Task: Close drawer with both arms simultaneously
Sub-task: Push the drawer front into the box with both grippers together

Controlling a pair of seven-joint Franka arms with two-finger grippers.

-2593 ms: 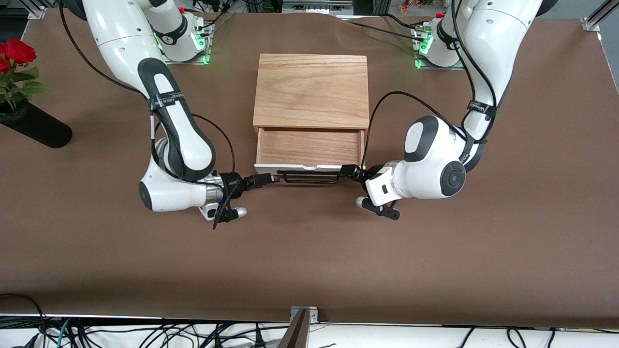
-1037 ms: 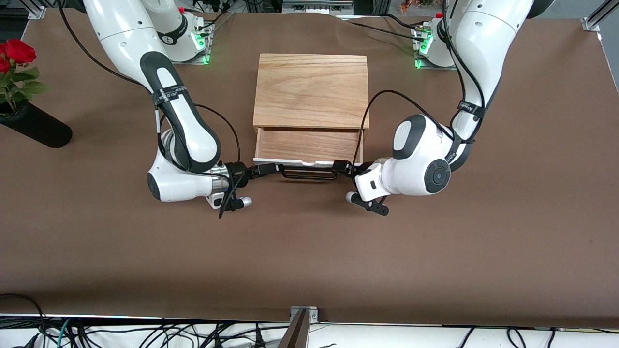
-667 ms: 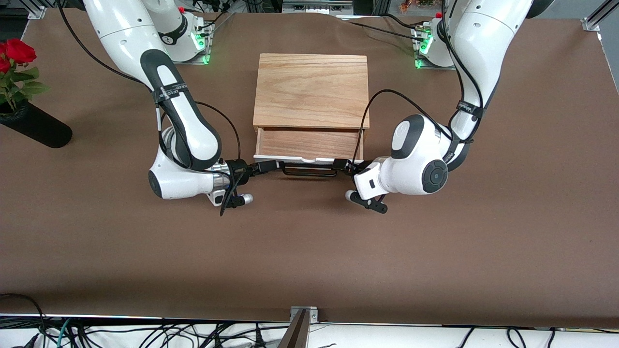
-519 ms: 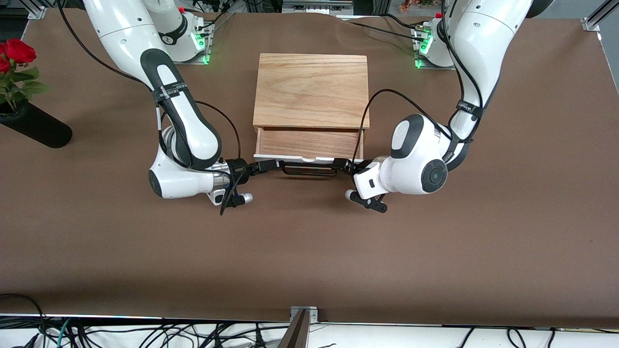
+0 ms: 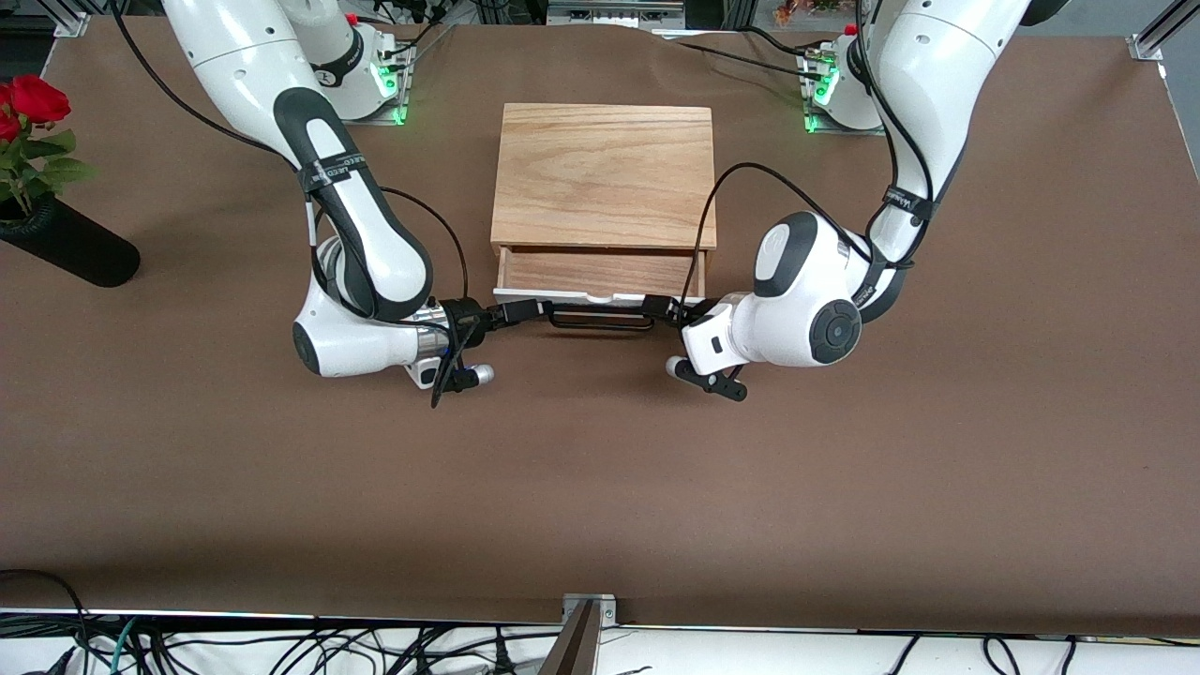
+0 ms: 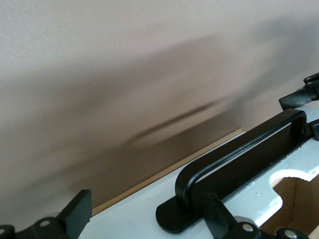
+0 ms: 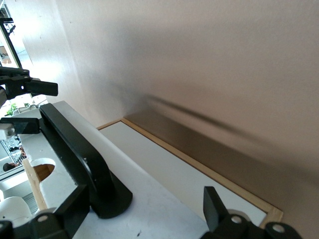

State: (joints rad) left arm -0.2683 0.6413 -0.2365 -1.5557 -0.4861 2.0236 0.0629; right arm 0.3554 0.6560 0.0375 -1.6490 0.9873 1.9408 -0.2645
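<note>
The oak-grain box [image 5: 603, 178] stands mid-table between the arm bases. Its drawer [image 5: 600, 272] is partly out, with the white front panel [image 5: 572, 296] and black wire handle [image 5: 600, 322] facing the front camera. My right gripper [image 5: 525, 309] is open at the panel's end toward the right arm; its fingers [image 7: 75, 211] are in front of the panel [image 7: 159, 189] beside the handle's foot [image 7: 107, 196]. My left gripper [image 5: 661, 307] is open at the other end; its fingers [image 6: 219, 221] are in front of the panel [image 6: 134, 219] beside the handle [image 6: 239, 159].
A black vase [image 5: 70, 246] with red roses [image 5: 33, 98] lies at the right arm's end of the table. The arm bases [image 5: 361, 75] stand beside the box. Bare brown table stretches from the drawer toward the front camera.
Both grippers have moved toward the box with the front panel between them. The drawer has slid farther in, and less of the tray shows.
</note>
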